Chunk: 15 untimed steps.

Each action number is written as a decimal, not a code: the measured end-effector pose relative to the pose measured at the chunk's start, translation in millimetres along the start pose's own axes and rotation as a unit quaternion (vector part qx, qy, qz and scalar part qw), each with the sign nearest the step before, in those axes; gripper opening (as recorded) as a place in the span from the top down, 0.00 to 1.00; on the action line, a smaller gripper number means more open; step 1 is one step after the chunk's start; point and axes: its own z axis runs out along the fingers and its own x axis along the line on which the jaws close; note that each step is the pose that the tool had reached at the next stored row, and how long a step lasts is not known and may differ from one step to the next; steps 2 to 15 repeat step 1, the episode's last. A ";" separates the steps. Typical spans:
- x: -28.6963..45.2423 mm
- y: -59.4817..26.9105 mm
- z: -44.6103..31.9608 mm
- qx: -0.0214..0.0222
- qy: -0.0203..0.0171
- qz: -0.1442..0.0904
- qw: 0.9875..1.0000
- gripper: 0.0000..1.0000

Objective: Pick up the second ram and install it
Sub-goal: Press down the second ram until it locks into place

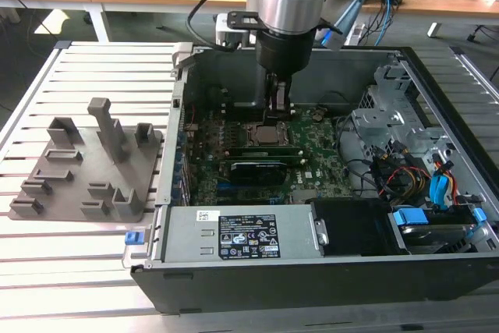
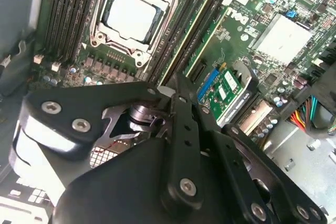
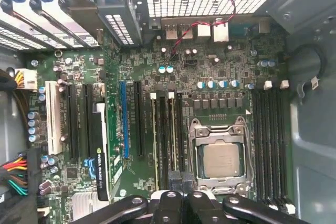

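In the exterior view my gripper (image 1: 279, 115) reaches down into the open computer case (image 1: 437, 91), just behind the CPU socket (image 1: 265, 134). The first wrist view has the gripper (image 3: 181, 182) with its two dark fingertips (image 3: 175, 183) close together, over one end of the memory slots beside the CPU socket (image 3: 223, 158). The second ram (image 3: 172, 135) is a thin stick standing edge-up in a slot that runs under the fingertips. In the second wrist view the second ram (image 2: 186, 35) lies beside another seated stick (image 2: 210, 32). Whether the fingertips touch it is hidden.
An empty grey holder tray (image 1: 86, 169) with upright posts sits on the slatted table at the exterior view's left. Inside the case are a graphics card (image 1: 253, 169), a drive cage (image 1: 386, 115), coloured cables (image 1: 437, 185) and the power supply (image 1: 234, 235).
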 end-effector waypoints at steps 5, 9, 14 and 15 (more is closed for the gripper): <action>0.0 0.0 0.0 0.000 0.000 0.000 1.000 0.89; 0.0 0.0 0.0 0.000 0.000 0.000 1.000 0.89; 0.0 0.0 0.0 0.000 0.000 0.000 1.000 0.89; 0.0 0.0 0.0 0.000 0.000 0.000 1.000 0.89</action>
